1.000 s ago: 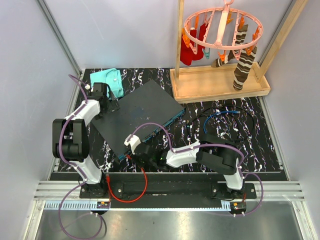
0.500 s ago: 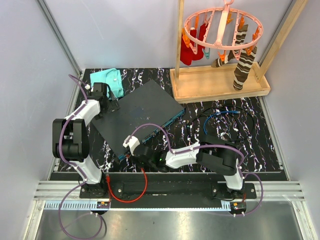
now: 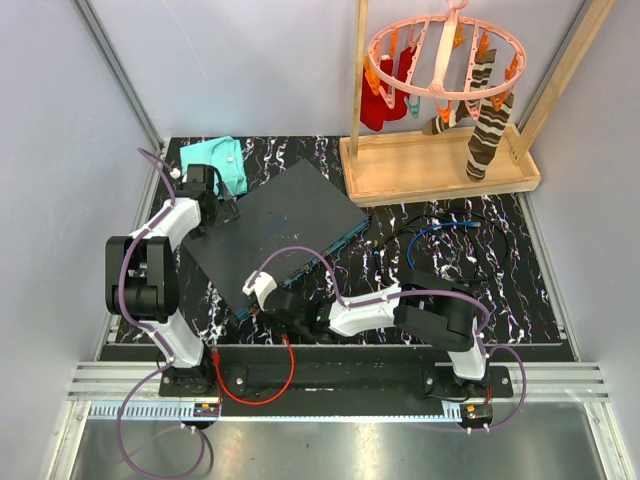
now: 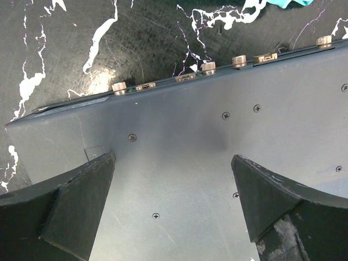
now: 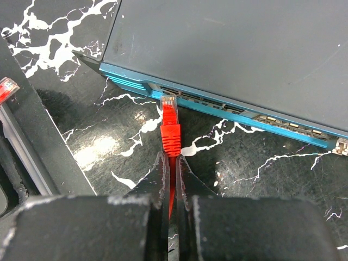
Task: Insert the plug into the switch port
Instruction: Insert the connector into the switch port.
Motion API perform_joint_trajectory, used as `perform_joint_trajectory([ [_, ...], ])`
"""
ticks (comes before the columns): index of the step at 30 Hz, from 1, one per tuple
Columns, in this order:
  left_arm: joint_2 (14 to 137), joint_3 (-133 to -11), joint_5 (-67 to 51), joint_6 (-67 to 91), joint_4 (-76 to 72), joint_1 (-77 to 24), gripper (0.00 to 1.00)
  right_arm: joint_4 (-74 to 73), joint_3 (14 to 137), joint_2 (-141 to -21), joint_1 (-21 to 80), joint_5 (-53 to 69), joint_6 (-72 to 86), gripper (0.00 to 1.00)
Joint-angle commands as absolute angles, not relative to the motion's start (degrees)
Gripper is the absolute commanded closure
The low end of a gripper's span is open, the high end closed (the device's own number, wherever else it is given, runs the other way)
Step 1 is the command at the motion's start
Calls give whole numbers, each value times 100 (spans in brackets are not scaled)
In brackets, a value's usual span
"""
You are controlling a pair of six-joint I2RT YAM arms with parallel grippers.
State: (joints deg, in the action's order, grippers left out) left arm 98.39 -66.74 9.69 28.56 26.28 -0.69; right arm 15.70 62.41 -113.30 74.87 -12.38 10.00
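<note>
- Right wrist: the right gripper (image 5: 173,159), closed on the red plug (image 5: 169,122), aims it at the switch (image 5: 234,49) ports.
- Wide open, the left gripper (image 4: 173,159) apparently braces the switch.

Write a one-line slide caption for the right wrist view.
Right jaws shut on the red plug, its clear tip at the socket row on the teal edge of the switch.

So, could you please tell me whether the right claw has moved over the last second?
Yes, slightly. In the top view the right claw, holding the plug, has crept left along the teal edge of the switch, toward its near corner.
</note>
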Motion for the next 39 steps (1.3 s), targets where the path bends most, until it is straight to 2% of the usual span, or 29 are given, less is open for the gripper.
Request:
perform_joint_trajectory([
  [1,10116,-6697,1037,2927,2619,-9,1,1960,6671,-11013,7488,-1486,879,100],
  [29,10116,-6732,1028,2927,2672,-9,1,1635,6574,-10828,7506,-1942,1019,100],
  [39,10151,-6697,984,2953,2672,-9,1,1775,6776,-11285,7515,-1609,1283,100],
])
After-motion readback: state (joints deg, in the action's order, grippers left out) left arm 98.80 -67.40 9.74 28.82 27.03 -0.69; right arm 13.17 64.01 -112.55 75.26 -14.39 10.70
